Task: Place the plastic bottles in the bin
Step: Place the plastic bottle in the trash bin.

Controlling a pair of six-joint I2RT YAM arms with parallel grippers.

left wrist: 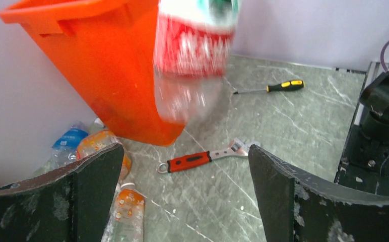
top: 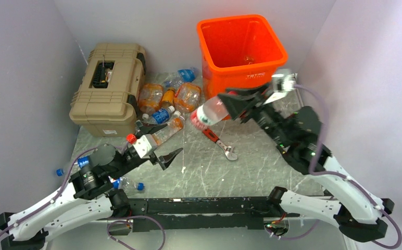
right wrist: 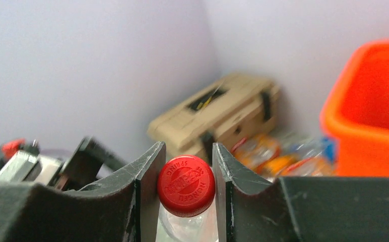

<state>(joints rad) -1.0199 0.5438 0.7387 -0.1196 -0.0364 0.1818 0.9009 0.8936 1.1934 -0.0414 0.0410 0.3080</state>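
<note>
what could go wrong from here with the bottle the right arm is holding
1. The right gripper pinches the bottle only at the neck under its red cap, with the body sticking out sideways; it might swing or slip out.
2. The bottle hangs in front of the bin, not over its opening; a move straight across could knock it against the wall.
3. If dropped, it would probably land near the wrench and roll away.
</note>
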